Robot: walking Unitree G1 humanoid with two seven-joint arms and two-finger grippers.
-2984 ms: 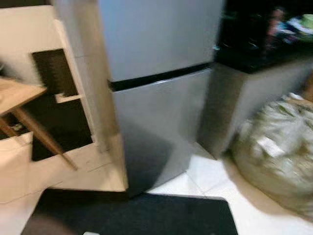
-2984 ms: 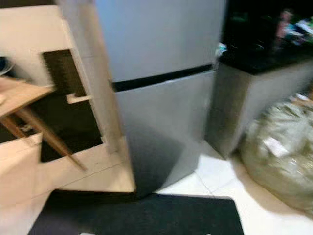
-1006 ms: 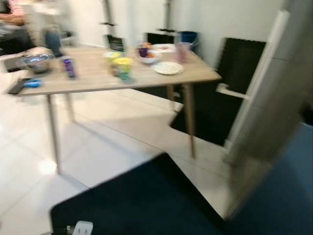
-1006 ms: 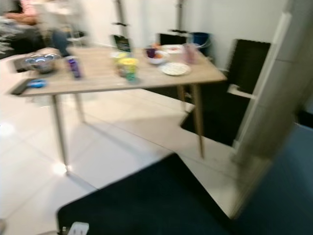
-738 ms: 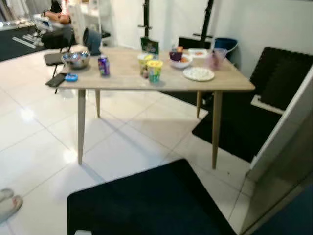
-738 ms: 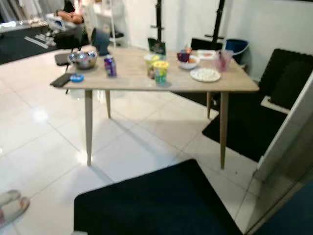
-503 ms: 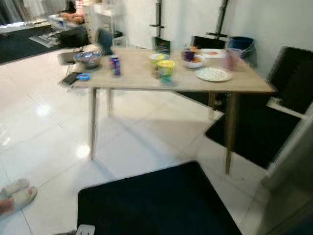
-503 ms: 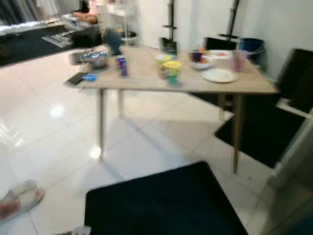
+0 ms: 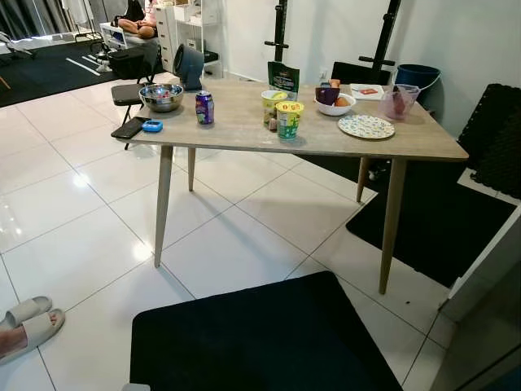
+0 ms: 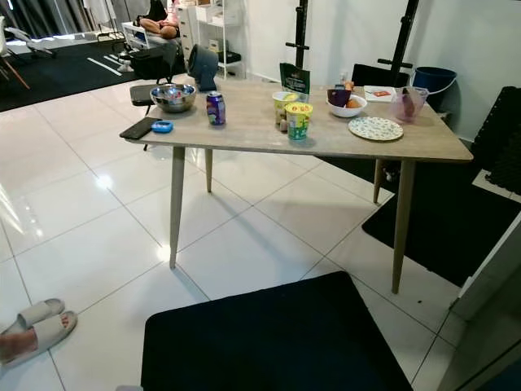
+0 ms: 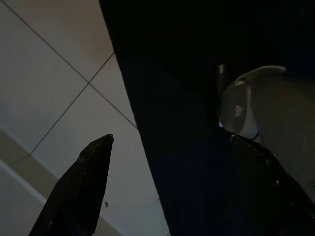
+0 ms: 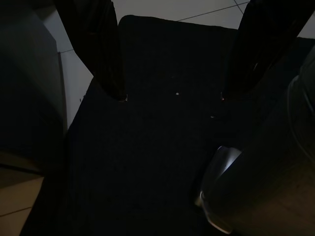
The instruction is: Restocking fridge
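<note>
Black mat (image 9: pixel 260 342) before wooden table (image 9: pixel 244 134)

The table (image 9: pixel 236 130) stands ahead on white tiled floor (image 9: pixel 73 236), with open floor between it and the black mat (image 9: pixel 260 342) nearest the camera. Items crowd the tabletop: a steel bowl (image 9: pixel 161 97), a purple can (image 9: pixel 204 107), two cups (image 9: pixel 289 119), a fruit bowl (image 9: pixel 334 103), a plate (image 9: pixel 365 126) and a pink container (image 9: pixel 398 103). Gaps separate them; the near right corner is bare. Under the table, passage between the legs is open. A sandalled foot (image 9: pixel 24 322) lies at the left. A white panel (image 9: pixel 488 252) and black mats (image 9: pixel 431 220) block the right side.
</note>
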